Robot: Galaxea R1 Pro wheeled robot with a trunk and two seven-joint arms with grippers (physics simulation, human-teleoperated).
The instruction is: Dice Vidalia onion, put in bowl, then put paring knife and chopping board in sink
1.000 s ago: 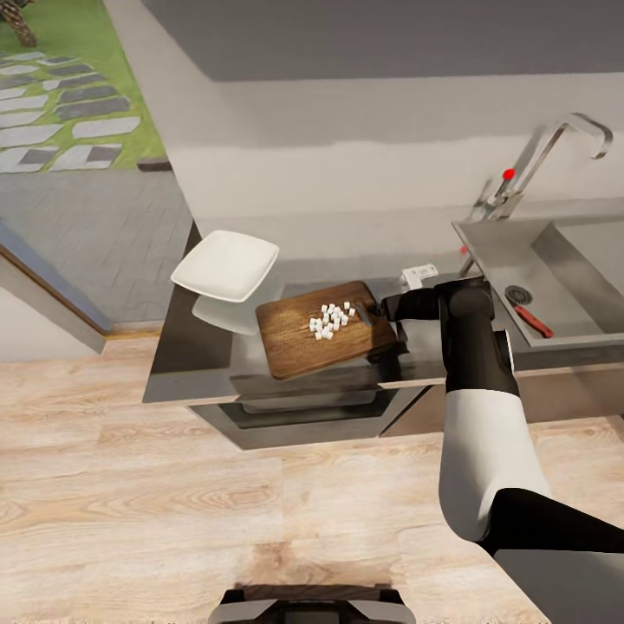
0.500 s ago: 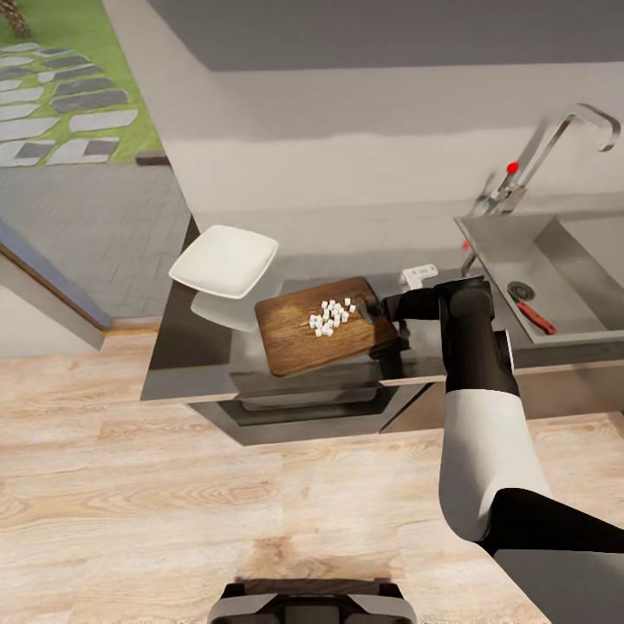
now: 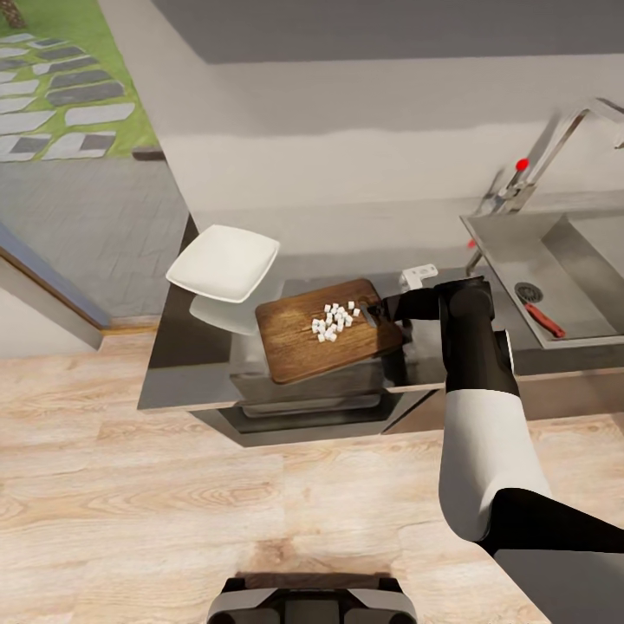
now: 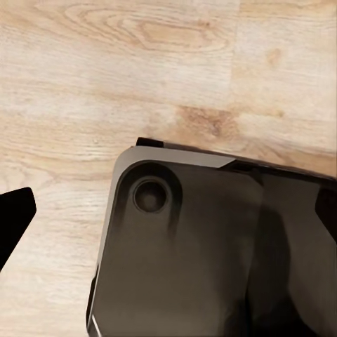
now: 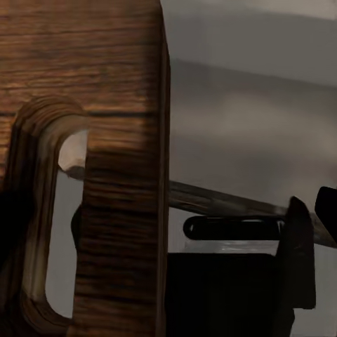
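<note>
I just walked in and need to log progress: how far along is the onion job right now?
Done: the onion is diced, white cubes lying on the chopping board, and the paring knife already lies in the sink. Under way: the right gripper is open around the board at its slotted end, not yet gripping it. Left: tip the dice into the white bowl, which holds nothing yet, then put the board in the sink.

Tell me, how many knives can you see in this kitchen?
1. The paring knife, with its red handle, lies in the sink beside the round drain. None shows on the chopping board or countertop, though the arm may hide something.
</note>
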